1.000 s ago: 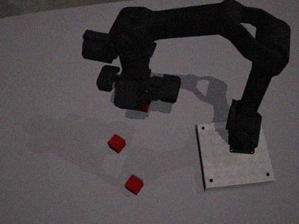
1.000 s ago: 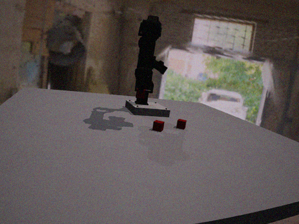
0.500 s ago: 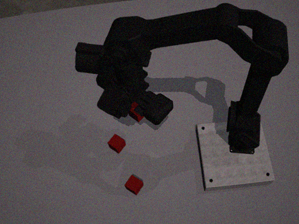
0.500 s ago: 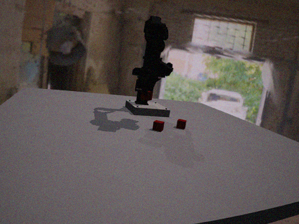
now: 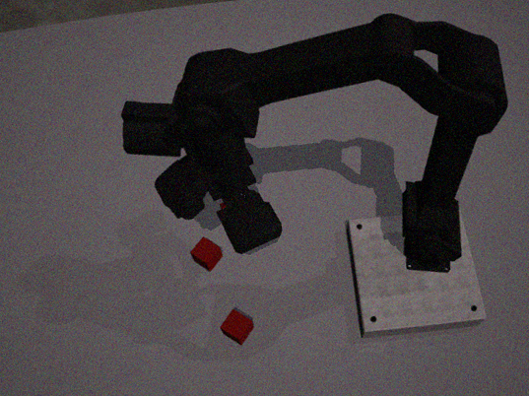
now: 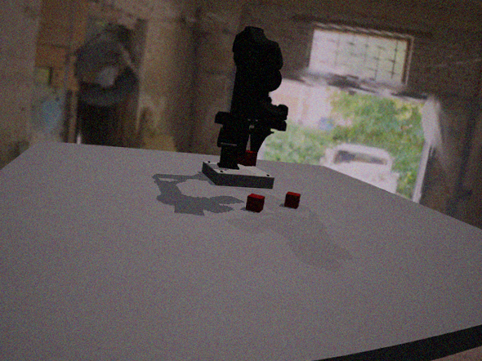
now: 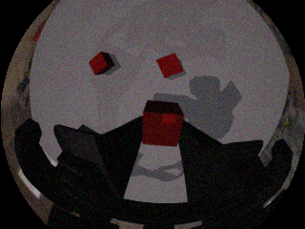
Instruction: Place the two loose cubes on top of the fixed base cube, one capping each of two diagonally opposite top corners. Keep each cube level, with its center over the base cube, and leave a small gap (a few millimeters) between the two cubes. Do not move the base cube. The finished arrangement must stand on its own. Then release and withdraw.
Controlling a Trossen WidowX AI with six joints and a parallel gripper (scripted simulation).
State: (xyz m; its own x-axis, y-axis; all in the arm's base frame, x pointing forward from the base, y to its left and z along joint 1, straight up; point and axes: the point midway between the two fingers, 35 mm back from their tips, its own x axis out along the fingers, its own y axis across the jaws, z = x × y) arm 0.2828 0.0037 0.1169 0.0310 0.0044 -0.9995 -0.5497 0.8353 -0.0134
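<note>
My gripper (image 6: 249,153) (image 7: 161,122) is shut on a red cube (image 5: 222,205) (image 6: 250,158) (image 7: 163,129) and holds it above the table. In the top view the gripper body hides nearly all of that cube. A second red cube (image 5: 206,253) (image 6: 255,203) (image 7: 170,65) rests on the table just beyond the gripper. A third red cube (image 5: 237,326) (image 6: 292,199) (image 7: 101,63) rests farther toward the front in the top view. These two stand well apart. All three look alike, so I cannot tell which of the two on the table is the base cube.
The pale mounting plate (image 5: 384,312) (image 6: 244,181) with dark bolt holes is at the right in the top view, with the arm's base on it. The arm (image 5: 317,67) arches over the table from there. Its shadow (image 5: 294,156) (image 7: 214,112) falls on the table.
</note>
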